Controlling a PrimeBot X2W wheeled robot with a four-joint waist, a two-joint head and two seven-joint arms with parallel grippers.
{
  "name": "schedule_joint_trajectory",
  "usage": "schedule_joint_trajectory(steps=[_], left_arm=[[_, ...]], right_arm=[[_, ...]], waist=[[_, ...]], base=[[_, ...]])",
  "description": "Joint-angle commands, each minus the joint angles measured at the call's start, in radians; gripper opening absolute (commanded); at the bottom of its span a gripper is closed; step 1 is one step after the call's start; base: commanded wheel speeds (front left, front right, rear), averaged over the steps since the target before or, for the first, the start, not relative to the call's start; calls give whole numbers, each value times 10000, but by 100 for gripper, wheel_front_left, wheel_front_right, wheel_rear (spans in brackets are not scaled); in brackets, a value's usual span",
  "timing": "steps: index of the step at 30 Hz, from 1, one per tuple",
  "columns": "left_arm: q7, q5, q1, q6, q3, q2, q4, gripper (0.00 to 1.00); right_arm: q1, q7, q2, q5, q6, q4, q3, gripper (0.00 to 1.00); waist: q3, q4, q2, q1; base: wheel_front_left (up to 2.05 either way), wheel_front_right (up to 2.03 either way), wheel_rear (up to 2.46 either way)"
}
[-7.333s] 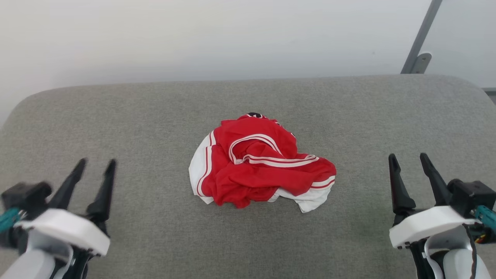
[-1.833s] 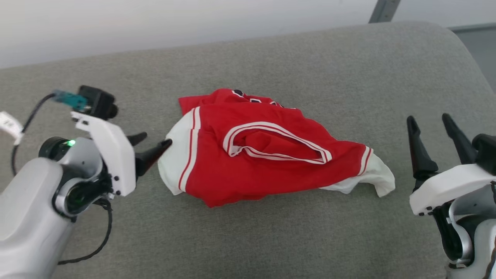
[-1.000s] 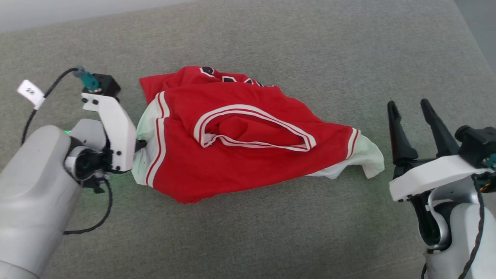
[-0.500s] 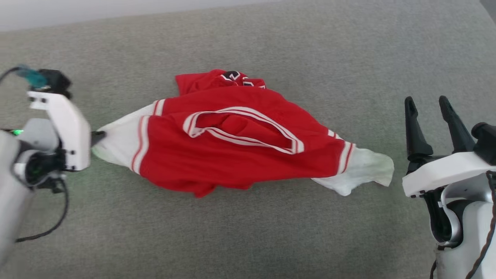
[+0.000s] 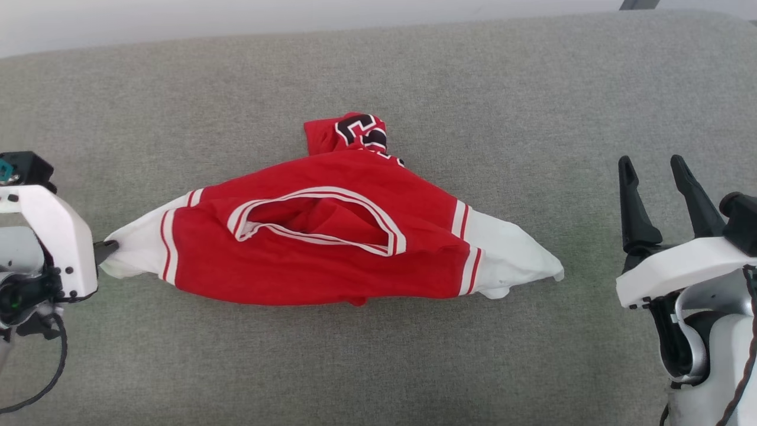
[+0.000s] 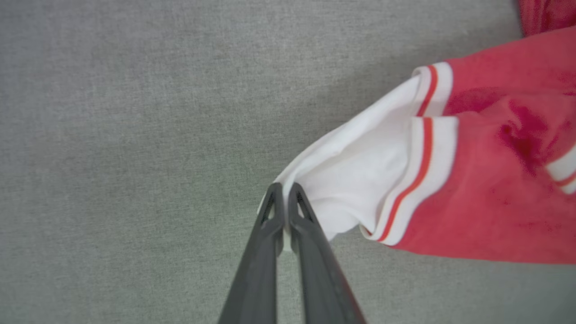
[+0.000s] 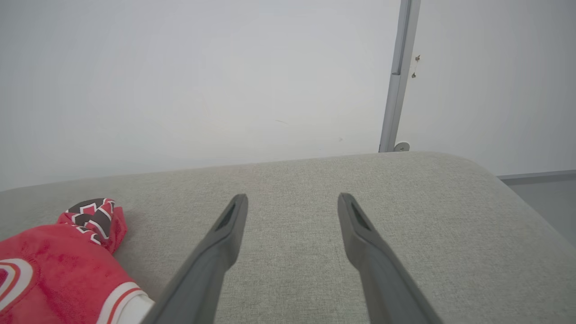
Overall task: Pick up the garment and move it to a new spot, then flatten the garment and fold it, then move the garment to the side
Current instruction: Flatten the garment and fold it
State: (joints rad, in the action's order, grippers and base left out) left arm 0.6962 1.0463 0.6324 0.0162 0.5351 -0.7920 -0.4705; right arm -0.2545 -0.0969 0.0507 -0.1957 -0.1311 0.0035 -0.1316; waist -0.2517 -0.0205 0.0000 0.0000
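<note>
The garment, a red jersey with white sleeve ends and striped trim, lies stretched sideways across the grey cushion. Black lettering shows on a bunched flap at its far edge. My left gripper is at the far left, shut on the tip of the garment's white left sleeve; in the left wrist view the gripper pinches the white cloth of the garment. My right gripper stands open at the right, apart from the right sleeve end. The right wrist view has that gripper open over bare cushion, the garment at lower left.
The cushion's rounded far edge meets a pale wall. A grey vertical post stands behind the cushion's far right corner. Bare grey fabric lies in front of the garment.
My left gripper closed on the white sleeve end and pulled it left, stretching the crumpled garment out sideways. The head camera shifted too. The right gripper stayed open.
</note>
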Motion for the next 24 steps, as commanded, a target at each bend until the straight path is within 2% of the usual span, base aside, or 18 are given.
schedule_joint_trajectory(steps=[1,9,14,19,24], left_arm=[[57,9,-71,-92,-28,-25,133,100],[846,-168,393,-567,198,-126,1803,100],[1486,-320,889,-800,479,126,2841,100],[2117,-430,1292,-886,982,550,3311,100],[2358,-895,1528,-929,1457,813,3069,100]], right_arm=[[81,-21,2,-39,5,-54,21,100],[187,-154,3,-45,7,-134,44,100],[194,-176,3,-88,5,-123,125,100],[113,-122,3,-192,7,-142,218,100],[-37,4,1,-306,7,-137,371,100]], waist=[[46,25,0,0],[296,36,0,0],[345,-80,0,0],[249,-289,0,0],[26,-594,0,0]], base=[[0,0,0],[0,0,0],[0,0,0],[0,0,0],[0,0,0]])
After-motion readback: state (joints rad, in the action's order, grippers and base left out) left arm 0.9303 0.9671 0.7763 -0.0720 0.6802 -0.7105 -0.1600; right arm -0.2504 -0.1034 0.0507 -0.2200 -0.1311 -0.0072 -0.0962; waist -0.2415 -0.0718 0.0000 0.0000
